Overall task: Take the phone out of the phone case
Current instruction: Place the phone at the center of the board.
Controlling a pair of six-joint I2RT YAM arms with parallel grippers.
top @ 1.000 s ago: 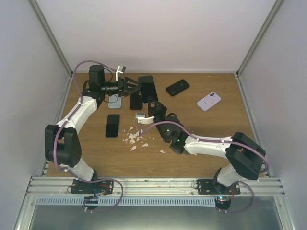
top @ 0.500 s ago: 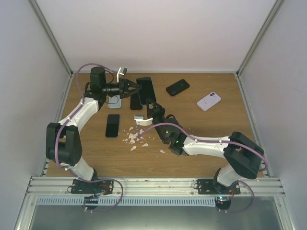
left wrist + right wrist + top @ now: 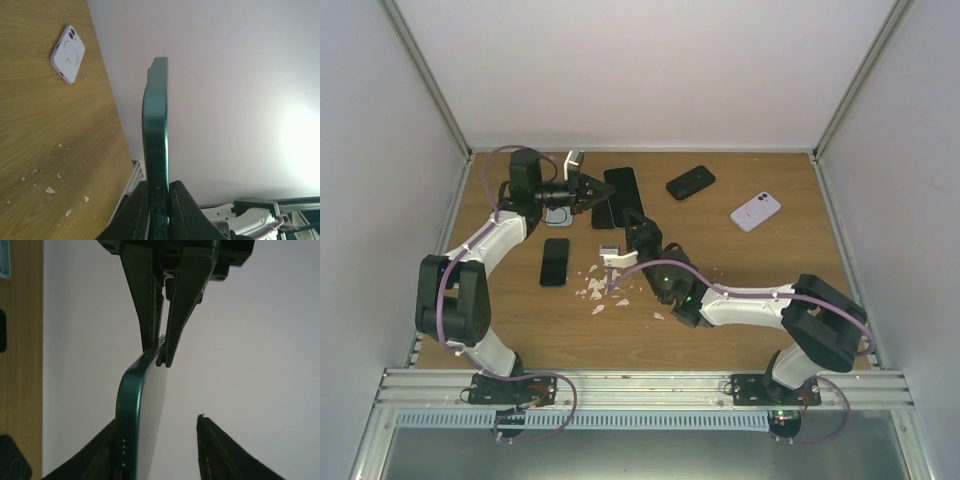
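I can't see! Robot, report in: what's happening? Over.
Left gripper shut on cased phone, held aloft. Right gripper open around its other end. Nothing blocking.

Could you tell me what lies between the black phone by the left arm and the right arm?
Scattered white flakes lie between the black phone and the right arm, as the top external view shows.

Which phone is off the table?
The dark green cased phone, clamped edge-on in the left gripper; the black phone and the white case lie flat.
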